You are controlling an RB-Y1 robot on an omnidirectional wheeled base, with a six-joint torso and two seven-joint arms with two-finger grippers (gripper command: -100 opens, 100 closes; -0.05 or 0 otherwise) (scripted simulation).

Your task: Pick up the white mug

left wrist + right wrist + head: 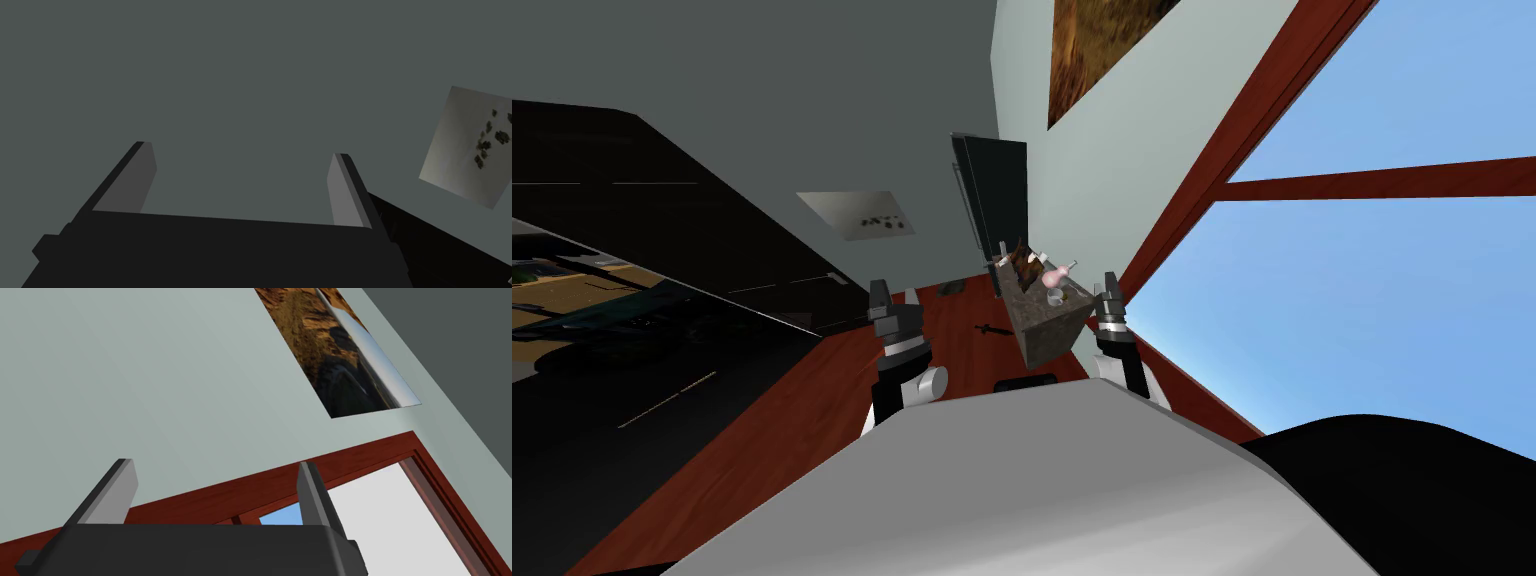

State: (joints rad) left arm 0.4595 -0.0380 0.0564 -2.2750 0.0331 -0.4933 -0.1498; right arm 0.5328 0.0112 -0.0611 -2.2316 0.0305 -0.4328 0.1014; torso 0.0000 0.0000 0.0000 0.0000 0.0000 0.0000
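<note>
A small mottled brown-grey table [1047, 325] stands on the red-brown floor just ahead of me. On its top a small pale mug [1055, 298] sits near the front, with a pink bottle-like thing [1056, 275] right behind it. My right gripper [1109, 284] is raised beside the table's right edge, a little apart from the mug. Its fingers [120, 490] stand open with nothing between them. My left gripper [879, 296] is up well to the left of the table, and its fingers [345, 187] are open and empty too.
A few more small items crowd the back of the table top. A dark tall panel [994, 195] stands behind the table against the wall. A small dark object [992, 329] lies on the floor left of the table. A red-framed window [1272, 180] runs along the right.
</note>
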